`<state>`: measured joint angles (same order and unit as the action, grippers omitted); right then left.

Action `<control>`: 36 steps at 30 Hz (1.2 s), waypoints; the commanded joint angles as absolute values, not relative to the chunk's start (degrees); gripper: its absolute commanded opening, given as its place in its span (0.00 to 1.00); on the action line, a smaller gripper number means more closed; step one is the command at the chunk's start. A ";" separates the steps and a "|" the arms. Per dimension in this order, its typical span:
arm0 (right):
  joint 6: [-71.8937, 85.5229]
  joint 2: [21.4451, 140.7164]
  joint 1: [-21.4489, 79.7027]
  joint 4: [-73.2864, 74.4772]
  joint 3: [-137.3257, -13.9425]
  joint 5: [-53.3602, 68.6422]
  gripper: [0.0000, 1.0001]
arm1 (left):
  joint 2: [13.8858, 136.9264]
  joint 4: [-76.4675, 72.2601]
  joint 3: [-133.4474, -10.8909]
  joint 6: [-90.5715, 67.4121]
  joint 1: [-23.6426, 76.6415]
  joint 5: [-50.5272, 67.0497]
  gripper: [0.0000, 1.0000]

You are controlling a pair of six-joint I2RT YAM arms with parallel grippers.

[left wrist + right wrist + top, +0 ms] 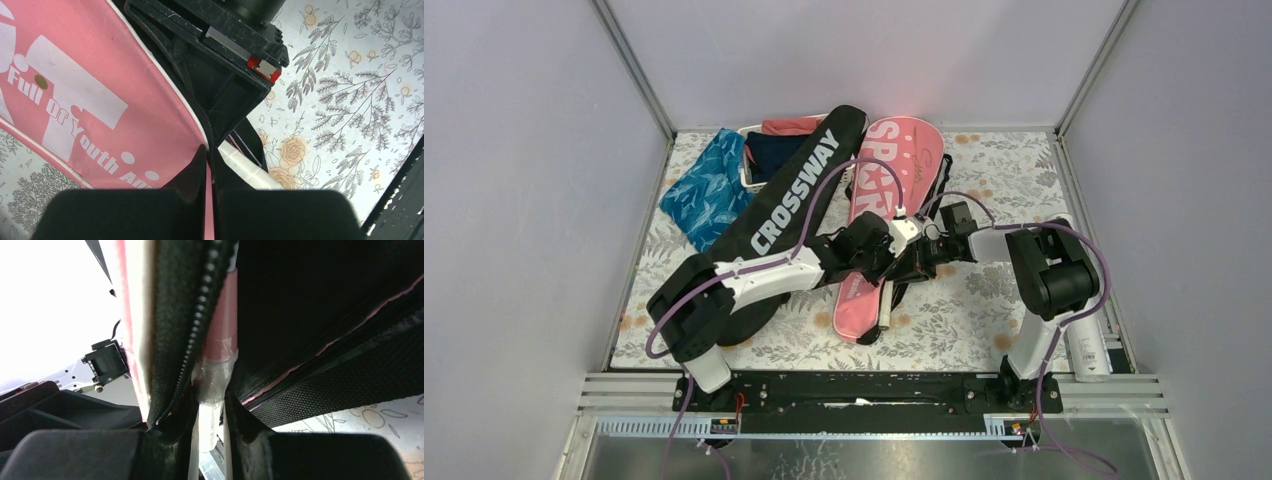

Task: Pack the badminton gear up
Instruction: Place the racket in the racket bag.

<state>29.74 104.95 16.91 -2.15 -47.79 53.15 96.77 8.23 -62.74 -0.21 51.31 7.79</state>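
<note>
The pink racket-shaped cloth bag [902, 165] lies in the middle of the flowery table [994, 310]. The left gripper [209, 159] pinches its black zip edge [201, 114]. The right gripper [210, 437] pinches a white racket handle [214, 385] at its far end.

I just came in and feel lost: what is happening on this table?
A robot is packing the pink SPORT bag. The left tool is shut on the bag's zipper edge; the right tool is shut on a racket handle at the bag's opening. The black CROSSWAY bag lies beside it, the shuttlecock tube far to the right.
</note>
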 commanded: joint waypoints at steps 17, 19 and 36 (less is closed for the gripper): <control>34.60 108.39 16.08 -15.95 -51.89 45.19 0.00 | 90.66 25.02 -63.19 24.33 50.87 22.13 0.87; 34.54 108.54 16.08 -15.74 -52.11 45.25 0.00 | 89.60 28.10 -62.25 26.25 51.42 24.88 0.86; 34.16 108.39 16.20 -14.99 -52.30 45.04 0.00 | 90.35 32.00 -55.71 27.19 62.26 20.87 0.61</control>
